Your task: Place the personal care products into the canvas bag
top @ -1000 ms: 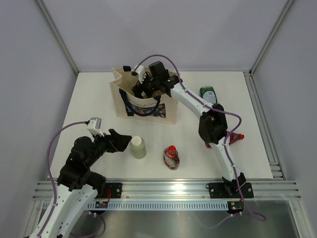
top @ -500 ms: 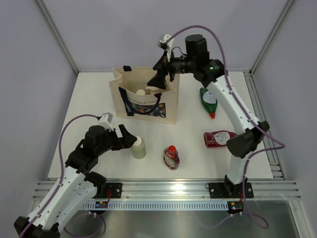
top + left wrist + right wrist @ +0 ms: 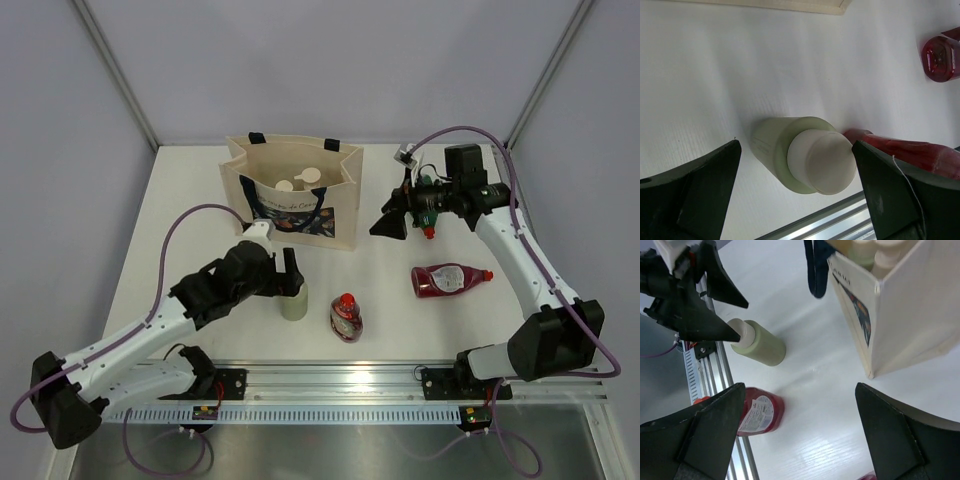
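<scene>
Jaws on the left gripper [image 3: 290,274] gape wide either side of a grey-green bottle [image 3: 294,303] standing near the front, one finger pushing it. The canvas bag [image 3: 262,205] behind holds cream-capped bottles [image 3: 310,177]. Next comes the upright red bottle [image 3: 346,316], then the right gripper [image 3: 385,222], open and empty, and the lying red bottle [image 3: 450,278] rightmost.

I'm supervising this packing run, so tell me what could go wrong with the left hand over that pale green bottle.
The open left hand straddles the upright pale green bottle; closing off-centre could tip it. The standing red bottle sits close beside it, so a finger might knock that one over.
</scene>
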Controlling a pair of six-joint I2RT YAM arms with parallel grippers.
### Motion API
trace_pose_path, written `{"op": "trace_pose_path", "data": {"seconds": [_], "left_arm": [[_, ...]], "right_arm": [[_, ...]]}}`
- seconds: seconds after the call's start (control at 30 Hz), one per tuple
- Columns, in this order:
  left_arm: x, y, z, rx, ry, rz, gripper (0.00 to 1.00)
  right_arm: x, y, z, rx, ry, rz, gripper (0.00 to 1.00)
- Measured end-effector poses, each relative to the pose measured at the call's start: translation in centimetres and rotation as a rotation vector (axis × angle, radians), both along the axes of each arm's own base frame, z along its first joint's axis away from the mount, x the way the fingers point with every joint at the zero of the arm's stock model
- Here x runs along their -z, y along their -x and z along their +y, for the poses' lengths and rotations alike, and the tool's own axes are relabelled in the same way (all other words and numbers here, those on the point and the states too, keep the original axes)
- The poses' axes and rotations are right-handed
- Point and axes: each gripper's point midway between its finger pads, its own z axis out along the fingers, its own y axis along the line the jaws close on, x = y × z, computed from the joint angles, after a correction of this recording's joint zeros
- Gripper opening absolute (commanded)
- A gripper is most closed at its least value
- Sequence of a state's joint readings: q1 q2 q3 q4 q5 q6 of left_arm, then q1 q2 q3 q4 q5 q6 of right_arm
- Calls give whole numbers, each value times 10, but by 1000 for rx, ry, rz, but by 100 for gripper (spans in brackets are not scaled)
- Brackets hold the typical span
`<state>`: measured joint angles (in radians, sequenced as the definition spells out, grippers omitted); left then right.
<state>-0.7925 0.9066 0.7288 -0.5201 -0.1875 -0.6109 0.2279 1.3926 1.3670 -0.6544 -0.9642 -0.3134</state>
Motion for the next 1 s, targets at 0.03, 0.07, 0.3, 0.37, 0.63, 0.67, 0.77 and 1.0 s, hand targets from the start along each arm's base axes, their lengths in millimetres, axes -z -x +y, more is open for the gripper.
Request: {"op": "trace_pose_path", "data": {"seconds": [0.03,0.07,0.3,0.37,0.63,0.67,0.77,1.0], "left_arm": [[0,-1,-2,1,-4,-6,99],[-1,-2,-4,1,-6,-13,99],[-4,-1,-4,15,-11,-36,99],[-9,1,-2,26,-7,-52,99],[-20,11,-8,123,17,-81,99],[-17,12,-10,137,11,-72,99],[-3,12,-14,163,-29,-34,99],[37,12,-19,203,-154,53,99]], "right_arm": [[11,2,-2,1,6,30,100],[20,6,-2,-3,8,55,100],[28,16,0,-43,-10,80,100],[26,17,0,-52,-13,69,100],[26,21,0,-69,-18,57,99],[27,21,0,-69,-18,58,99],[28,21,0,-70,-17,58,99],[31,22,-1,-71,-15,59,99]]}}
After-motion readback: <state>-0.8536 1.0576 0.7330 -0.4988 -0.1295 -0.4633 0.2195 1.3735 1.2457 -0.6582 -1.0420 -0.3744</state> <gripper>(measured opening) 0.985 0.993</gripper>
